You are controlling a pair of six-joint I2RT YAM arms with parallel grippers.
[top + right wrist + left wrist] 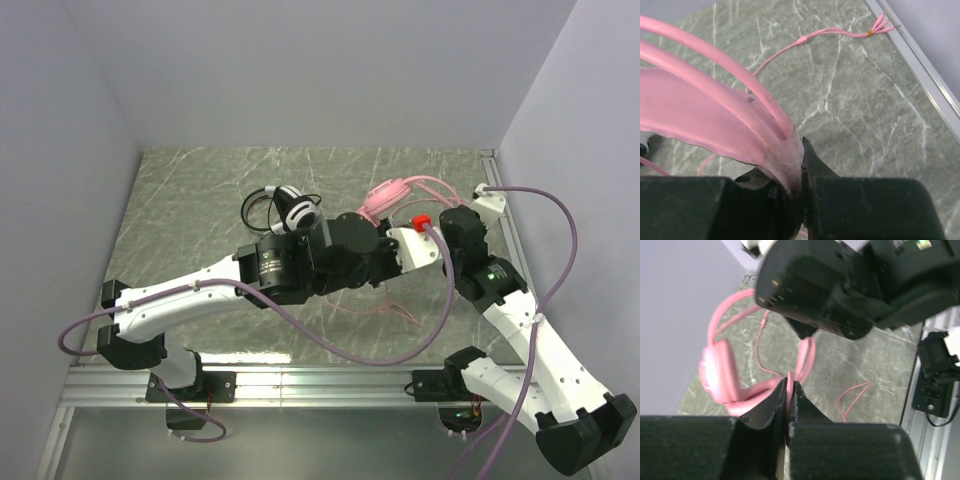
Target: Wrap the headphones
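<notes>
1. The all-pink over-ear headset (385, 195) is just right of centre in the overhead view, between the two arm tips.
2. The left gripper (789, 385), bottom centre of its wrist view, has its jaws pinched almost together on the thin pink cable (803, 40).
3. The right gripper (801, 155) is clamped tight on the pink headset's band, low in the middle of its own view.
4. The cable's far end trails over the green marble-patterned table (200, 200) toward that view's upper right.
5. The black and white over-ear headset (290, 205) lies on the table left of the pink one, upper centre of the overhead view, its black cable looped around it.
</notes>
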